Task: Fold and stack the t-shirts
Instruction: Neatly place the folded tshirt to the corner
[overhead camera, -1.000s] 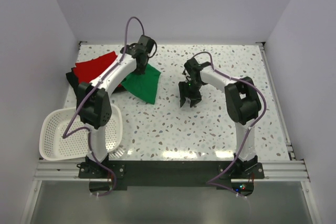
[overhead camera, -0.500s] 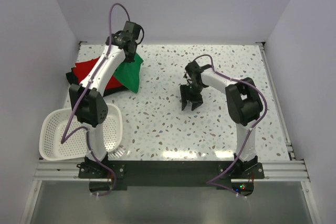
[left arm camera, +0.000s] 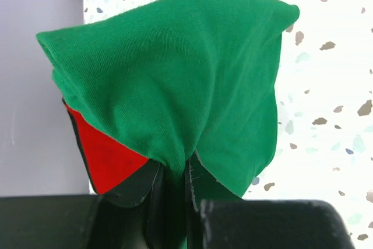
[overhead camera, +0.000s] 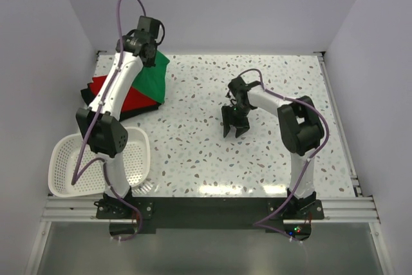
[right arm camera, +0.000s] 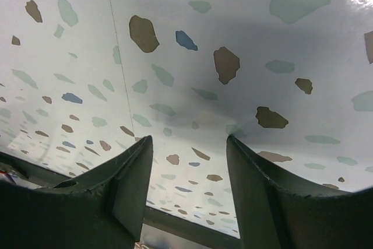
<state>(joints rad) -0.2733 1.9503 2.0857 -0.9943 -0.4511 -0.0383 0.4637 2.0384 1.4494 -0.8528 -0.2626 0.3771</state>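
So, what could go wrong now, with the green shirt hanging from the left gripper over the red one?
The left gripper pinches only one bunched spot of the bright green cloth t-shirt, so its fold may come undone when lowered. The shirt hangs off-centre over the red cloth t-shirt, so it might land skewed. The open right gripper is too far to steady it.
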